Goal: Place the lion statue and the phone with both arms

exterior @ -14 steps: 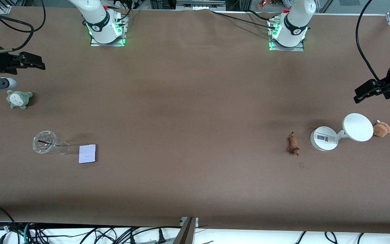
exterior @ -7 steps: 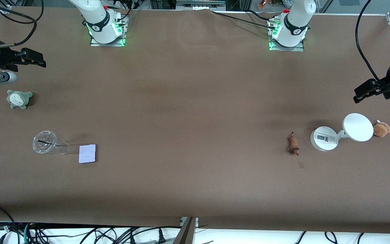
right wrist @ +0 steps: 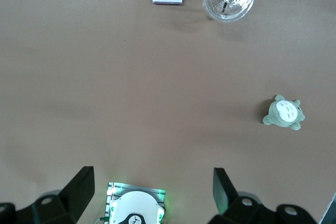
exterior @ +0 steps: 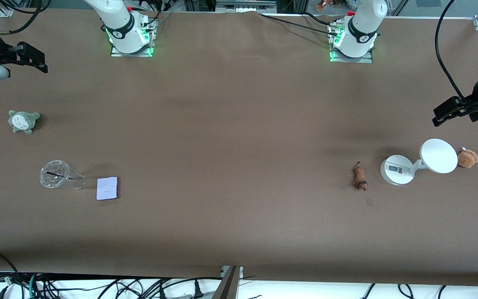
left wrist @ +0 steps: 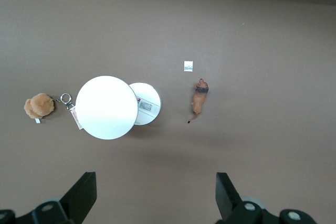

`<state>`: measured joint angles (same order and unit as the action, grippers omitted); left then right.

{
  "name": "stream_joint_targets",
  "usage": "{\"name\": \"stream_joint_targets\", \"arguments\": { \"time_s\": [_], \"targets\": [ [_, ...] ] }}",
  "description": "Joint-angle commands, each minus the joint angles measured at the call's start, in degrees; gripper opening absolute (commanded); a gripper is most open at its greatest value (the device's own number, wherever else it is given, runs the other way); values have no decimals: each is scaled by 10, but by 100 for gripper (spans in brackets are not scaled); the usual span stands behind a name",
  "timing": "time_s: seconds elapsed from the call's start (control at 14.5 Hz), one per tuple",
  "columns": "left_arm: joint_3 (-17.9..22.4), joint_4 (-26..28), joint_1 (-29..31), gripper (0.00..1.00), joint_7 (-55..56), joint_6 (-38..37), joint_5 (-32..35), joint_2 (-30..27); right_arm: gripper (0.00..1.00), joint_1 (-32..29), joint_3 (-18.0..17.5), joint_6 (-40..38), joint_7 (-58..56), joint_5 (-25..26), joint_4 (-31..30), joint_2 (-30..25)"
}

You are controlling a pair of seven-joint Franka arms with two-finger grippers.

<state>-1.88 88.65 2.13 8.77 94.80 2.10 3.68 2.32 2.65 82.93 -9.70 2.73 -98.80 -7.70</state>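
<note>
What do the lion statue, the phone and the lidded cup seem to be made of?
Lion statue: probably moulded plastic or resin, matte orange-brown, hard slender outline.
Phone: smooth pale slab, perhaps plastic or glass; uncertain.
Lidded cup: clear plastic; the table shows through.

One lion statue (exterior: 359, 177), one phone (exterior: 107, 188), one clear plastic cup (exterior: 55, 174), one white round-based stand (exterior: 420, 162) and two plush toys, a grey-green one (exterior: 23, 121) and a brown one (exterior: 467, 158), lie on a single brown table (exterior: 239, 124). Two robot arms stand at it, each with one two-finger gripper: the left gripper (exterior: 450, 110) and the right gripper (exterior: 27, 56).
</note>
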Motion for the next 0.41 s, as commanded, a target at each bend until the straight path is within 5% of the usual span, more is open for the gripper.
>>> {"name": "stream_joint_targets", "arguments": {
  "time_s": [0.0,0.34],
  "targets": [
    [-2,-13,2,100,3,-5,1,5,100,-2,2,11,5,5,-15,-9],
    [-2,-13,2,100,3,-5,1,5,100,-2,3,7,-1,1,-15,-1]
  ]
}}
